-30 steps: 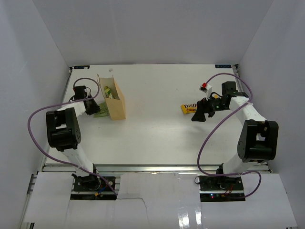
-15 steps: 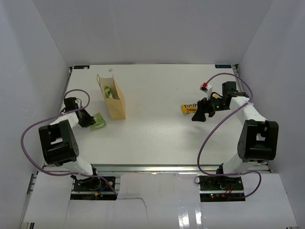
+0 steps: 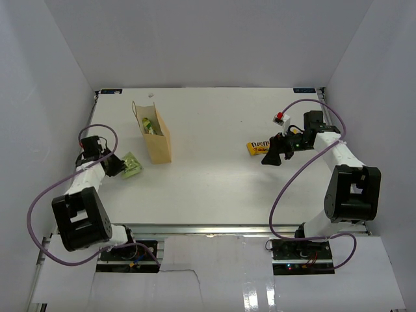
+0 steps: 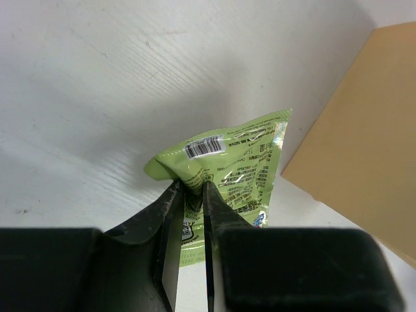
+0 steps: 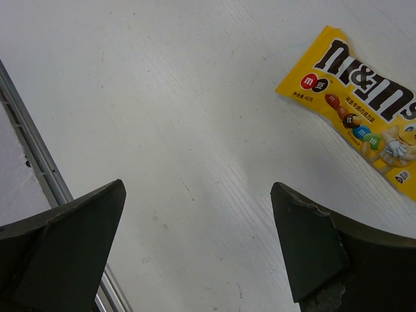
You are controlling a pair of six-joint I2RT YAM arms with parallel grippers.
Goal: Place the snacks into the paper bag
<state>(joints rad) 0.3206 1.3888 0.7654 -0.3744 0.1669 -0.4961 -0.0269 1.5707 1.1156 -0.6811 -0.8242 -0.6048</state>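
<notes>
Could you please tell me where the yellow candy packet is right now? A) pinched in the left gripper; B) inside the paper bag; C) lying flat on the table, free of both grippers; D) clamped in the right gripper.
C: the yellow candy packet lies flat on the table beyond the right gripper, whose fingers stand spread and empty, while the left gripper is shut on the green pouch beside the paper bag.

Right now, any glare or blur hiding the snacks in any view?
Left wrist: green pouch sharp, small foil glint at its corner, soft shadow behind it. Right wrist: yellow packet crisp, cut off by the frame edge. Top external: even light, both packets tiny.
</notes>
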